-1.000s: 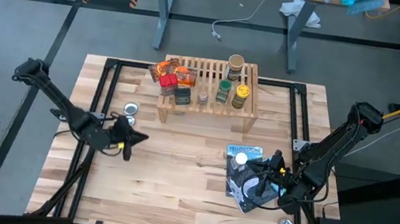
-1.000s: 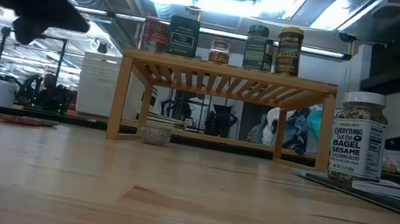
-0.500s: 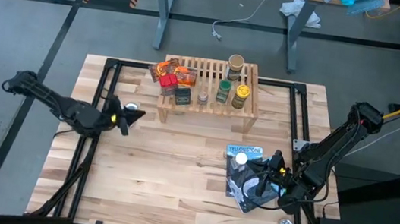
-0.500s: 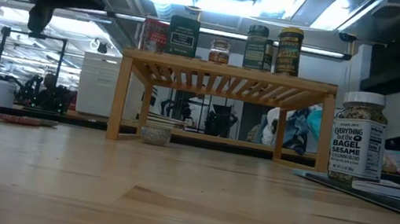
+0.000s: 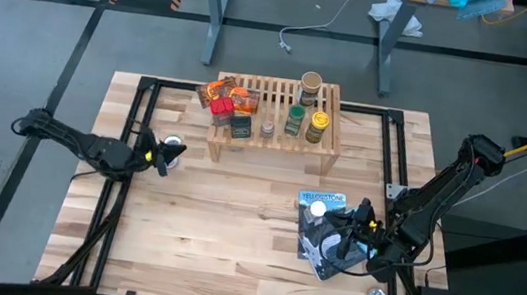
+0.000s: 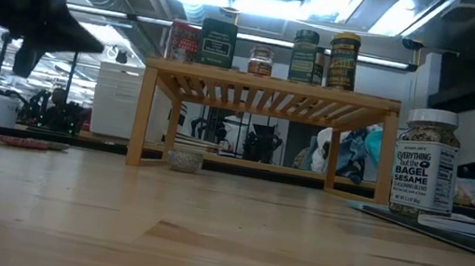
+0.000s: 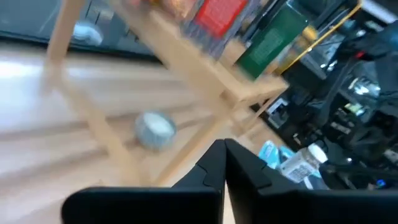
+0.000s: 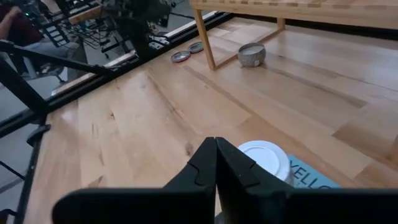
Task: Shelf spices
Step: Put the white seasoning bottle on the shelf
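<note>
While the right arm did not move at all, the left arm moved over the last second, over the left part of the desk (image 5: 234,225) toward its far side. The left claw (image 5: 163,158) now hung there with its fingers pressed together and nothing between them, near two flat silver discs (image 5: 172,143). I judged that this arm was moving empty, so it had no jar in work at that moment. To the right stood the shelf (image 5: 274,127), with most of the spices (image 5: 293,119) already on its slats. One white-capped jar (image 5: 317,212) remained off the shelf, upright on a blue booklet (image 5: 326,231). The right claw (image 5: 342,246), also closed and empty, waited just beside this jar.
</note>
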